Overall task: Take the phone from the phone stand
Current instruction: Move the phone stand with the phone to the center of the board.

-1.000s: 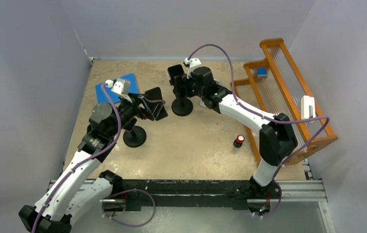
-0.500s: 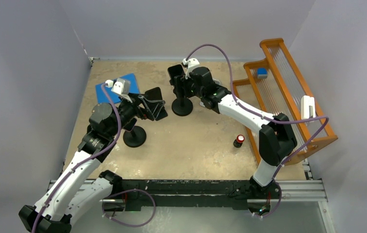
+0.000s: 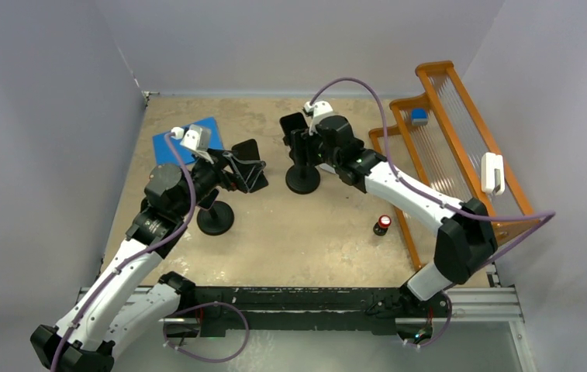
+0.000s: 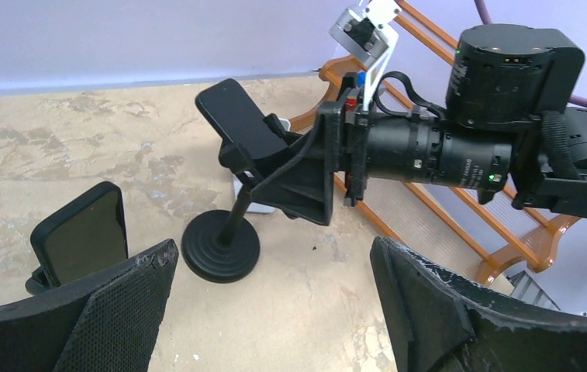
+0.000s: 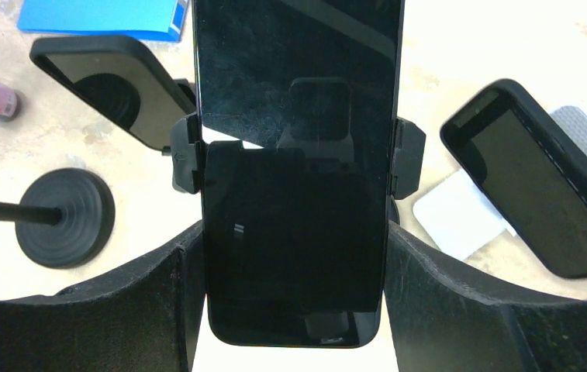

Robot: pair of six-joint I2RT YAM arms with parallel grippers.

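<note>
A black phone sits upright in the side clamps of a black phone stand at the middle back of the table. My right gripper is shut on the phone's lower half, one finger on each long edge; in the top view it is at the stand's head. In the left wrist view, that phone and stand are ahead. My left gripper is wide open and empty, next to a second phone on a second stand.
A third phone and a white pad lie right of the held stand. A blue mat lies at the back left. An orange rack lines the right side, with a red-capped bottle beside it.
My right gripper, shut on the phone, has moved right and nearer, and the stand's base has moved with it. My left arm has not moved.
</note>
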